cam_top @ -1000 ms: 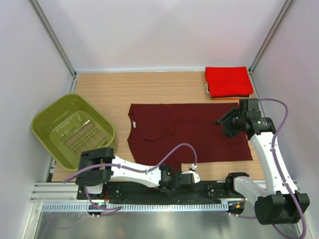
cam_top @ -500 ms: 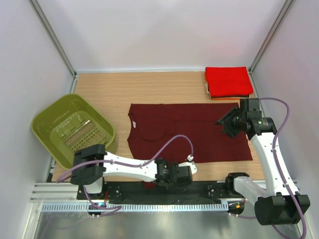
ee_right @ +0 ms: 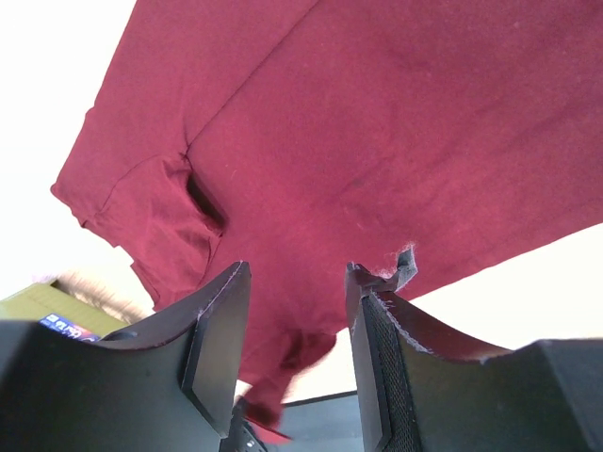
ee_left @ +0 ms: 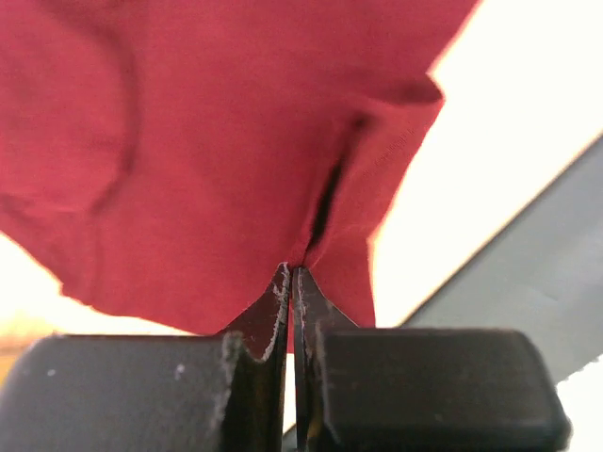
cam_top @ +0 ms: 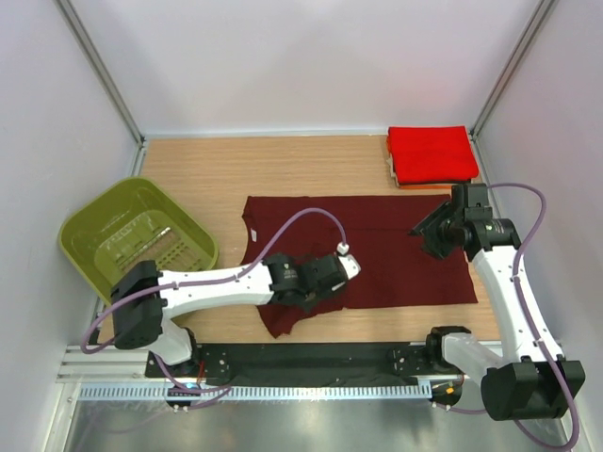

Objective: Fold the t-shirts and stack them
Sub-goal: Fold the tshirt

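"Where's the left gripper (ee_left: pixel 292 274)?"

"Nearest us, low over the front part of the maroon shirt (cam_top: pixel 386 240). Its jaws are pressed together with a pinch of that cloth caught between the tips, and the cloth bunches up around them."

"And the shirt itself?"

"Spread across the middle of the table (cam_top: pixel 207 165). It lies mostly flat, with the near-left corner rumpled. The basket (cam_top: pixel 89 231) sits just off its left edge."

"The right gripper (ee_right: pixel 297 267)?"

"Hanging above the shirt's right side, jaws parted, nothing between them."

"Further back?"

"The red shirt (cam_top: pixel 431 151), folded, tops a pile in the far right corner. Thin layers peek out underneath, possibly orange and dark cloth. It's hard to say from here."
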